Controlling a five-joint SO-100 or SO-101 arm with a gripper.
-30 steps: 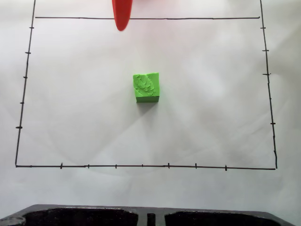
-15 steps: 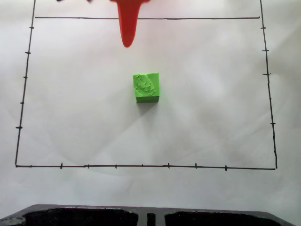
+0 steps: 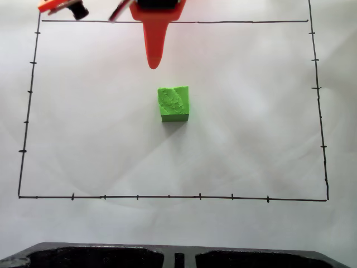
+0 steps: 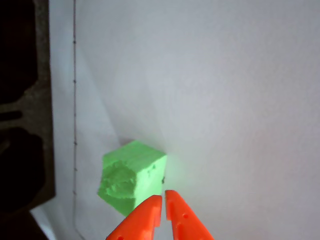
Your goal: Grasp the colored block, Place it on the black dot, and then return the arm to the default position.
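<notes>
Clenched and empty, the orange gripper [image 4: 163,199] rises from the bottom edge of the wrist view, its two pointed tips nearly touching just in front of the green block [image 4: 131,180]. Seen from the fixed view, the block [image 3: 173,104] sits near the middle of the white sheet [image 3: 256,123], inside the black border lines [image 3: 167,196], apart from the gripper tip [image 3: 153,64] hanging at the upper centre.

White paper sheet [image 3: 251,123] covers the counter, faintly creased. Hand-drawn black border rectangle [image 3: 167,196] on it, with short tick marks along the left, right and bottom lines; a 2nd horizontal line [image 3: 234,22] runs near the top. Black molded tray edge [image 3: 100,254] along the bottom of the fixed view, also at left in the wrist view [image 4: 20,100].
</notes>
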